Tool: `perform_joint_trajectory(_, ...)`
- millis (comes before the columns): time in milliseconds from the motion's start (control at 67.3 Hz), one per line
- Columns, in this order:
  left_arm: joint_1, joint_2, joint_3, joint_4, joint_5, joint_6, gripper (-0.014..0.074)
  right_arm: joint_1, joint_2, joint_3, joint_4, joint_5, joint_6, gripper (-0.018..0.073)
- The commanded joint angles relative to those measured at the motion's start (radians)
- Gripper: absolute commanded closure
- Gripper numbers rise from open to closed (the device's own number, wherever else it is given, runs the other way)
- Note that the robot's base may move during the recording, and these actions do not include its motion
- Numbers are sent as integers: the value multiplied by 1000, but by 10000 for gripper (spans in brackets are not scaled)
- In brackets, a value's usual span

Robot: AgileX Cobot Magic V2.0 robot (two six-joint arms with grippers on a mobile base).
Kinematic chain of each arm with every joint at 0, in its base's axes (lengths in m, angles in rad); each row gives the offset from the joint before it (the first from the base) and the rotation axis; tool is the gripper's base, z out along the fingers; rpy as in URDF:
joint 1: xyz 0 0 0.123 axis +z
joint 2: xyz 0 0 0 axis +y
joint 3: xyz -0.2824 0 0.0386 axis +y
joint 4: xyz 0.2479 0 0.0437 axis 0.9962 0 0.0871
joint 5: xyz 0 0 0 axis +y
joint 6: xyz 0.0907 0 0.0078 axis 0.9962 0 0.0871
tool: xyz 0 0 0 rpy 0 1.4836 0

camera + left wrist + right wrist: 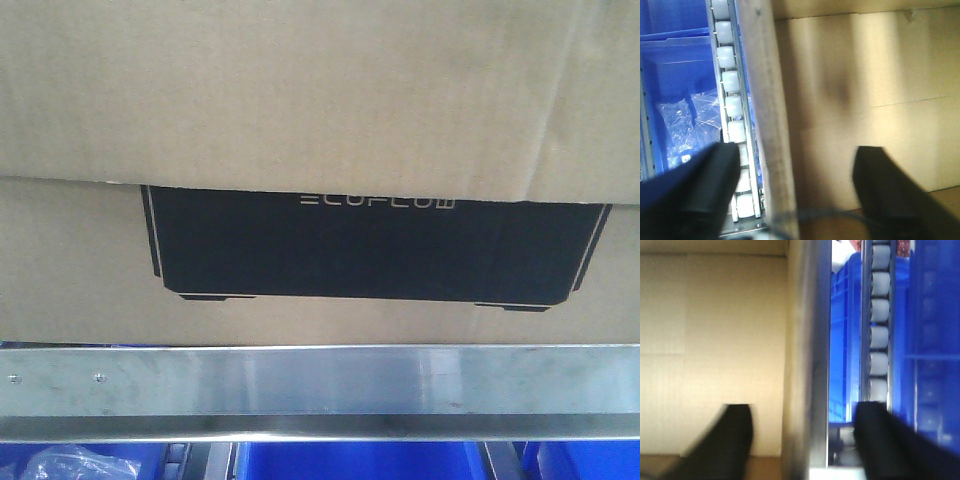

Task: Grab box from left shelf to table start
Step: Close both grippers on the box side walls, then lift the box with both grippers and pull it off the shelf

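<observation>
Both pairs of jaws stand wide apart. The left gripper point(795, 195) straddles the left side wall of the box, with the box point(865, 100) at one finger and white rollers point(730, 80) at the other. The right gripper point(805, 440) straddles the opposite wall the same way. Beyond them, the box sits on the shelf above the blue bins point(350, 460).

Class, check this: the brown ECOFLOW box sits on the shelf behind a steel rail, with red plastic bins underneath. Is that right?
Not quite. The bins are blue, not red, as the exterior front-facing view shows. The box does sit behind the steel rail.
</observation>
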Motion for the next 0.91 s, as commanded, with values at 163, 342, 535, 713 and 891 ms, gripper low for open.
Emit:
perform_joint_trajectory(163,-10,-33,-33,2,-43,-8,702,-6,-29,-36,-27,-52,-12,490)
perform_joint_trajectory(342,-10,-33,-33,4,-41,-6,692,-6,-29,-36,-27,-41,-11,501)
perform_joint_trajectory(535,-10,-40,-33,0,-39,-6,689,-6,-63,-36,-27,-30,-11,501)
perform_joint_trajectory(713,-10,-88,-31,-27,-37,-8,689,-6,-149,-36,-26,-27,-11,501)
perform_joint_trajectory(891,-12,-181,-1,-21,-53,-25,689,-6,-241,-34,-26,-5,-11,501)
